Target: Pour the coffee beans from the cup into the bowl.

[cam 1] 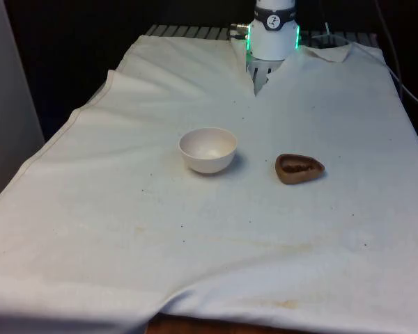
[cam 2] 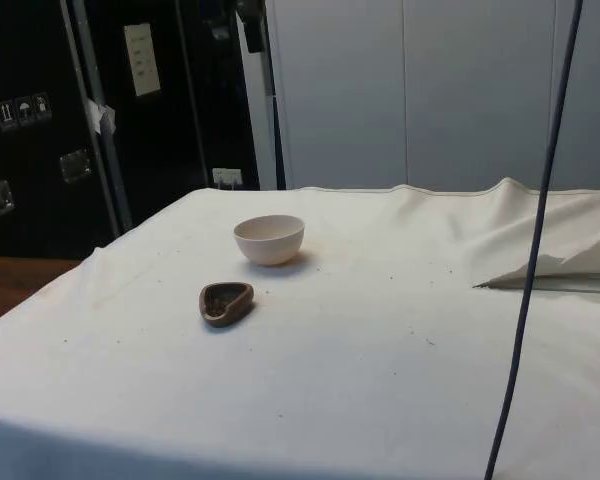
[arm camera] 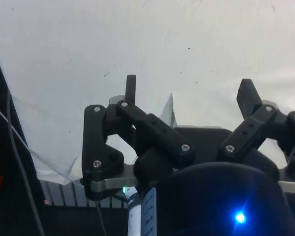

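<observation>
A small brown heart-shaped cup (cam 1: 299,168) holding dark coffee beans sits on the white cloth, right of centre in the front view. The side view places this cup (cam 2: 226,302) nearer than the bowl. A pale pink-white bowl (cam 1: 207,149) stands upright and empty a short way to the front view's left of the cup; the bowl (cam 2: 269,239) looks the same in the side view. My gripper (arm camera: 189,88) is open, its black fingers (arm camera: 131,84) spread wide with nothing between them, high above the cloth near the robot's base.
The white cloth (cam 1: 195,236) covers the whole table, with folds near the robot's base (cam 1: 273,31). A dark cable (cam 2: 535,240) hangs down across the side view. Dark specks dot the cloth.
</observation>
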`<act>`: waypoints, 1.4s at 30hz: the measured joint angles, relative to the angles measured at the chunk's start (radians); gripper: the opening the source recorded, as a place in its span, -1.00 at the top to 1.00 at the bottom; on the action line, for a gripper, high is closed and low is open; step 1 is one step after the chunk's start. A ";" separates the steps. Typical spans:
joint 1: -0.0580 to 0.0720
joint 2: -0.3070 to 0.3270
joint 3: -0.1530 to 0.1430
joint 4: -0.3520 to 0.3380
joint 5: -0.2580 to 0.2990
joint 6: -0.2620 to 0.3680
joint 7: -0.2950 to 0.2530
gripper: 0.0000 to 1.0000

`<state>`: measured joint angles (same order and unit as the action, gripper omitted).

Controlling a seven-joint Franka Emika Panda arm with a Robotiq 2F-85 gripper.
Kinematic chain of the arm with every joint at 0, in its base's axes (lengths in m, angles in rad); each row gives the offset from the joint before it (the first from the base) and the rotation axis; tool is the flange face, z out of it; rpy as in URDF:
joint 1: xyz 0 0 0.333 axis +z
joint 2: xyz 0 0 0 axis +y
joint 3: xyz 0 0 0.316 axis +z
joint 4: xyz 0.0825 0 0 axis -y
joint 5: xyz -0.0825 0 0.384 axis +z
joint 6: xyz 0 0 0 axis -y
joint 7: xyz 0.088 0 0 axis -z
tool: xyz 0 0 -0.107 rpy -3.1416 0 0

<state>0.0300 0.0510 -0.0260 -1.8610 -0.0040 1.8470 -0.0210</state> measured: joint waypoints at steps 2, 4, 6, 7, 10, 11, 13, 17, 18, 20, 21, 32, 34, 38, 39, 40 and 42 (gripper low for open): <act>0.000 0.002 0.001 0.000 -0.002 0.000 0.001 -1.00; 0.001 0.007 0.005 0.000 -0.007 0.002 0.005 -1.00; 0.001 0.012 0.009 -0.001 -0.019 0.007 0.013 -1.00; 0.001 0.014 0.011 -0.002 -0.026 0.011 0.018 -1.00; 0.002 0.017 0.024 -0.010 -0.054 0.026 0.040 -1.00; 0.002 0.017 0.027 -0.013 -0.062 0.030 0.045 -1.00; 0.002 0.017 0.030 -0.016 -0.069 0.035 0.051 -1.00; 0.002 0.018 0.042 -0.029 -0.097 0.056 0.073 -1.00; 0.002 0.018 0.045 -0.032 -0.105 0.061 0.079 -1.00; 0.002 0.019 0.050 -0.037 -0.118 0.068 0.091 -1.00; 0.002 0.019 0.050 -0.037 -0.118 0.068 0.091 -1.00; 0.003 0.038 0.078 -0.063 -0.196 0.107 0.162 -1.00; 0.003 0.042 0.078 -0.067 -0.207 0.115 0.168 -1.00; 0.003 0.049 0.080 -0.074 -0.222 0.121 0.177 -1.00; 0.003 0.051 0.081 -0.076 -0.226 0.123 0.180 -1.00; 0.003 0.056 0.082 -0.080 -0.240 0.127 0.188 -1.00; 0.003 0.061 0.084 -0.081 -0.250 0.128 0.195 -1.00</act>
<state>0.0330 0.1120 0.0580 -1.9420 -0.2540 1.9750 0.1740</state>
